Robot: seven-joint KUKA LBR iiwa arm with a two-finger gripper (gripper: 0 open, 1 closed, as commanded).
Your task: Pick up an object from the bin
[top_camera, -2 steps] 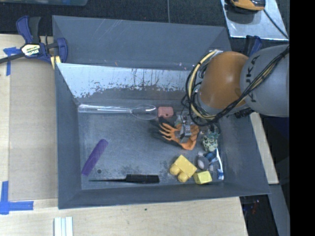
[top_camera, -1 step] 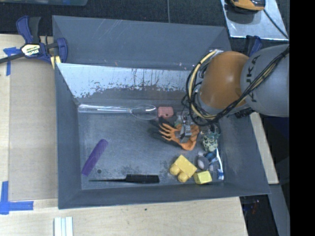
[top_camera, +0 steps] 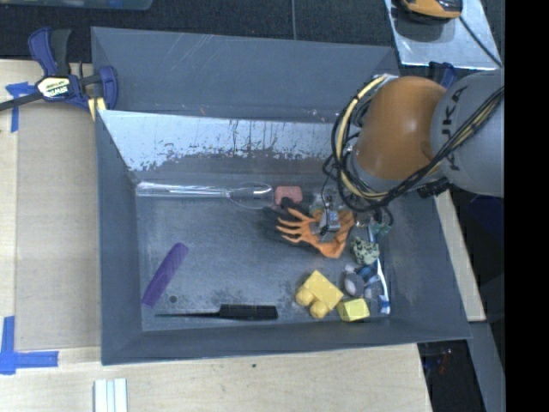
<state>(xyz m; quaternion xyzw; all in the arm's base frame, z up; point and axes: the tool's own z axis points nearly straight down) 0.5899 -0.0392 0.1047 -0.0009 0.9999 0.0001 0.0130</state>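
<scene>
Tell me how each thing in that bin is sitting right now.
gripper: low in the bin, above the orange claw-shaped toy.
orange claw-shaped toy: lying on the floor.
clear spoon: lying flat by the back wall.
purple stick: lying flat, alone at left.
black comb: lying flat along the front wall.
yellow block: resting at front right.

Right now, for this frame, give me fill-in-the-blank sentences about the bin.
1. The tool hangs over an ____ claw toy.
2. The stick lying farthest left is ____.
3. Left of the yellow block lies a long thin ____ utensil.
Missing: orange; purple; black.
</scene>
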